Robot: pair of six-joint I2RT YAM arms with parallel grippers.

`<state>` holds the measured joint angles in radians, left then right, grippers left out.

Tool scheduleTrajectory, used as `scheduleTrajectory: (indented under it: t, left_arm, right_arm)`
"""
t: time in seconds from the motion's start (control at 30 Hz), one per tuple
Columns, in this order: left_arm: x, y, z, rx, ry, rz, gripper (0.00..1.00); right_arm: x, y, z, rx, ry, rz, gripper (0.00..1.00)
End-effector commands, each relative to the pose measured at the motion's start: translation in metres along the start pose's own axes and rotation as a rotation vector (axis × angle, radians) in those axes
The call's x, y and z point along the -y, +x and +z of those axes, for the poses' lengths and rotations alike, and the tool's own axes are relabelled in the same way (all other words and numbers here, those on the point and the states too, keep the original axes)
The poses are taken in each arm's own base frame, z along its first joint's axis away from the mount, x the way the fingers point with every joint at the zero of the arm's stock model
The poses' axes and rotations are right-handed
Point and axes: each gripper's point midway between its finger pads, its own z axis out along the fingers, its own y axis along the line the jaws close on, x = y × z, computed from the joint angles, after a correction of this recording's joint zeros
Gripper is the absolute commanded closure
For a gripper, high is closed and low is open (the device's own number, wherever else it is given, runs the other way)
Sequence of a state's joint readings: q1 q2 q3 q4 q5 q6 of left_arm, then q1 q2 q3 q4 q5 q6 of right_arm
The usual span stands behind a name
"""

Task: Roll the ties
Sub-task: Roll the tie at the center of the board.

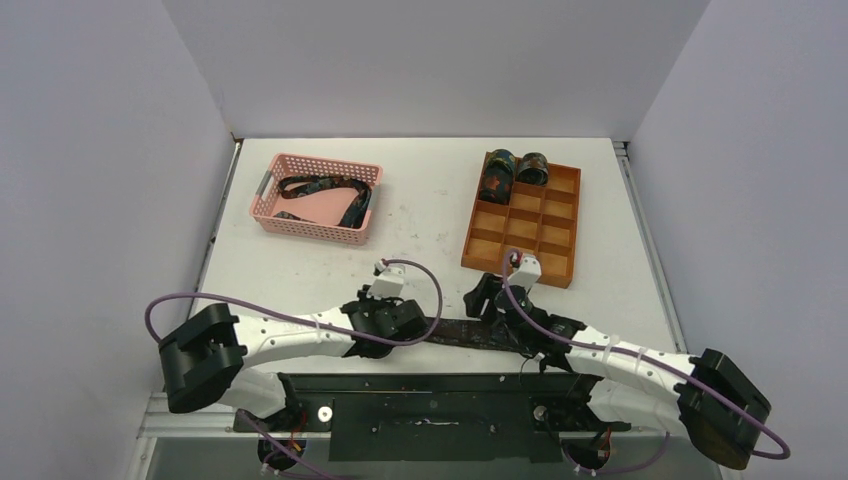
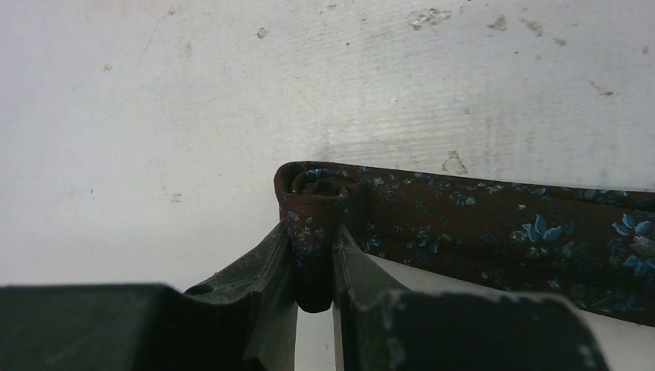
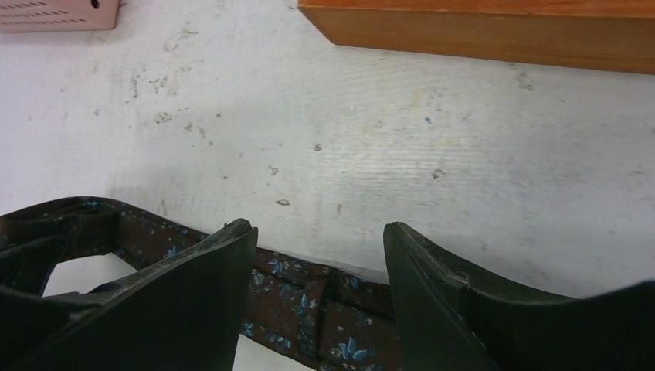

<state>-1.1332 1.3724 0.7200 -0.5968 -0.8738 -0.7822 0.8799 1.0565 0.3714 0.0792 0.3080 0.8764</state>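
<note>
A dark speckled tie (image 1: pixel 462 333) lies stretched flat along the table's near edge between my two grippers. My left gripper (image 2: pixel 315 243) is shut on its left end, which is folded into a small first curl (image 2: pixel 313 189). The tie runs off to the right (image 2: pixel 502 232). My right gripper (image 3: pixel 317 239) is open and hovers just above the tie (image 3: pixel 324 309), with a finger on either side and nothing in it. Three rolled ties (image 1: pixel 512 172) stand in the far cells of the orange tray (image 1: pixel 545 250). More unrolled ties (image 1: pixel 325 190) lie in the pink basket (image 1: pixel 268 215).
The orange compartment tray stands just beyond the right gripper; its near wall (image 3: pixel 494 35) shows in the right wrist view. The pink basket's corner (image 3: pixel 58 14) shows at top left there. Purple cables (image 1: pixel 270 315) loop over both arms. White walls enclose the table.
</note>
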Motion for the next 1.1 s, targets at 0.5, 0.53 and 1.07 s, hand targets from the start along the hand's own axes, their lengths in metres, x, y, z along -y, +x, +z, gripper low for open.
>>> scheduleTrajectory:
  t: [0.5,0.53,1.07]
  left_arm:
    - [0.063,-0.01,-0.021,0.11,-0.012,0.182,0.72]
    - [0.067,-0.009,-0.021,0.106,0.003,0.18,0.67]
    - [0.09,-0.02,-0.045,0.06,0.194,0.084,0.07]
  right_arm:
    - [0.028,-0.008,-0.007,0.042,0.079,0.063,0.36]
    - [0.028,-0.008,-0.007,0.043,0.078,0.063,0.36]
    - [0.029,-0.01,-0.008,0.036,0.065,0.07,0.34]
